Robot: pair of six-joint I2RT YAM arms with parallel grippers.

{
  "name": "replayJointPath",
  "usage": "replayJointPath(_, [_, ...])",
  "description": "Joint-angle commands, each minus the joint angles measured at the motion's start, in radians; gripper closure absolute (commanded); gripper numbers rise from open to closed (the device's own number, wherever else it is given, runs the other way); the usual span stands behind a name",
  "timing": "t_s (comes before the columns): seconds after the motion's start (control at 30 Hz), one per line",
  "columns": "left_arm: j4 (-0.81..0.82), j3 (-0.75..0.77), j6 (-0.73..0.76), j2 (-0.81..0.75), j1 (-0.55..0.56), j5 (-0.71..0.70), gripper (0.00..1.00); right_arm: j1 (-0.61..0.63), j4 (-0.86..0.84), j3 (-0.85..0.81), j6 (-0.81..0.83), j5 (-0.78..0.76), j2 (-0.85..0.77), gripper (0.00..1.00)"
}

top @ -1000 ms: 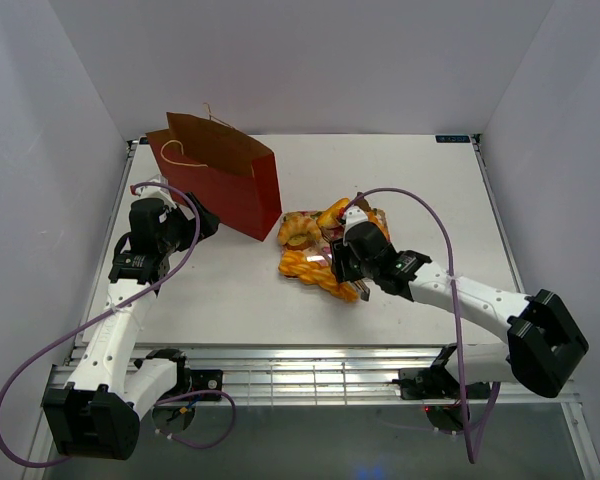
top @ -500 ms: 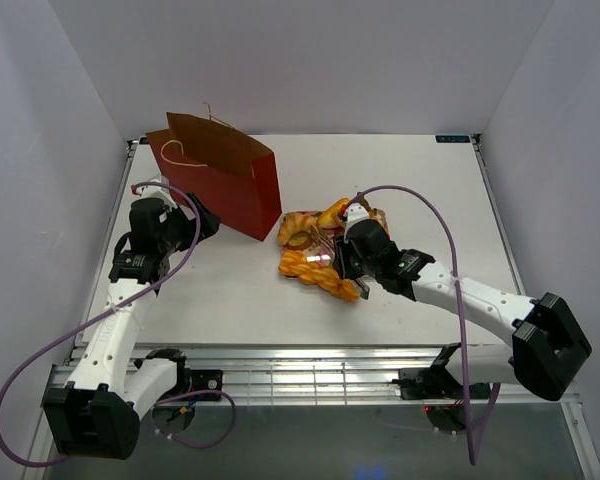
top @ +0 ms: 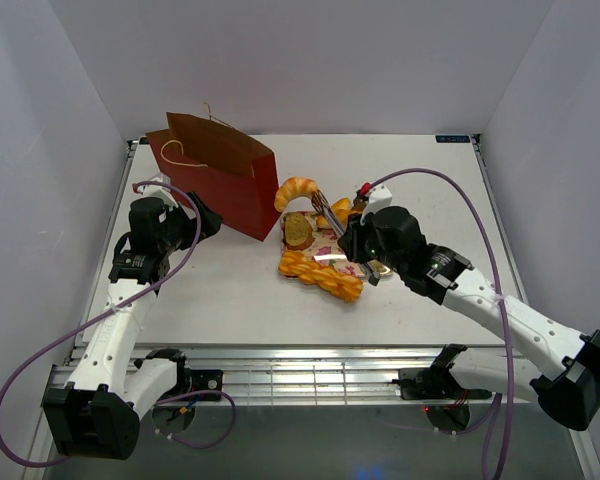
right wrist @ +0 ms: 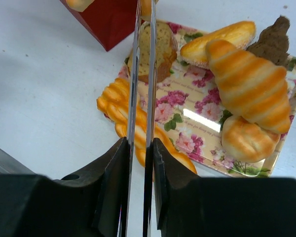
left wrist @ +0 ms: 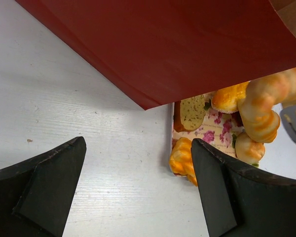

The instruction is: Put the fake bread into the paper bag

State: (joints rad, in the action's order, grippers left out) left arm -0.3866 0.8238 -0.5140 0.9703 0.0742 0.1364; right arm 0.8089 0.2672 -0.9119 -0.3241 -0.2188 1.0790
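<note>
Right gripper, fingers shut on metal tongs that pinch a croissant, now lifted off the floral tray to beside the paper bag; left gripper unmoved, jaws wide, empty

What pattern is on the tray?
The tray has pink roses; right wrist view shows it best.

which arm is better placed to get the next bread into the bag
Right. The right claw is shut on metal tongs that grip a croissant and hold it up off the tray, beside the paper bag. The left claw is open and empty, held well above the table beside the bag, with no bread between its fingers.
</note>
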Motion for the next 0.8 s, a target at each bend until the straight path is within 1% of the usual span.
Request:
replayJointPath(0.0, [0.017, -0.009, 0.005, -0.021, 0.003, 0.009, 0.02, -0.002, 0.007, -0.099, 0.023, -0.047, -0.042, 0.69])
replayJointPath(0.13, [0.008, -0.005, 0.0, -0.012, 0.003, -0.004, 0.02, -0.002, 0.033, -0.162, 0.045, -0.059, -0.051, 0.69])
replayJointPath(0.33, [0.005, -0.006, -0.004, -0.018, 0.004, -0.017, 0.02, -0.002, 0.049, -0.268, 0.086, -0.053, -0.016, 0.69])
replayJointPath(0.5, [0.003, -0.006, -0.006, -0.018, 0.004, -0.027, 0.02, -0.002, 0.026, -0.358, 0.108, -0.008, 0.038, 0.69])
replayJointPath(0.77, [0.0, -0.006, -0.008, -0.016, 0.003, -0.034, 0.02, -0.001, 0.006, -0.511, 0.131, 0.062, 0.179, 0.69])
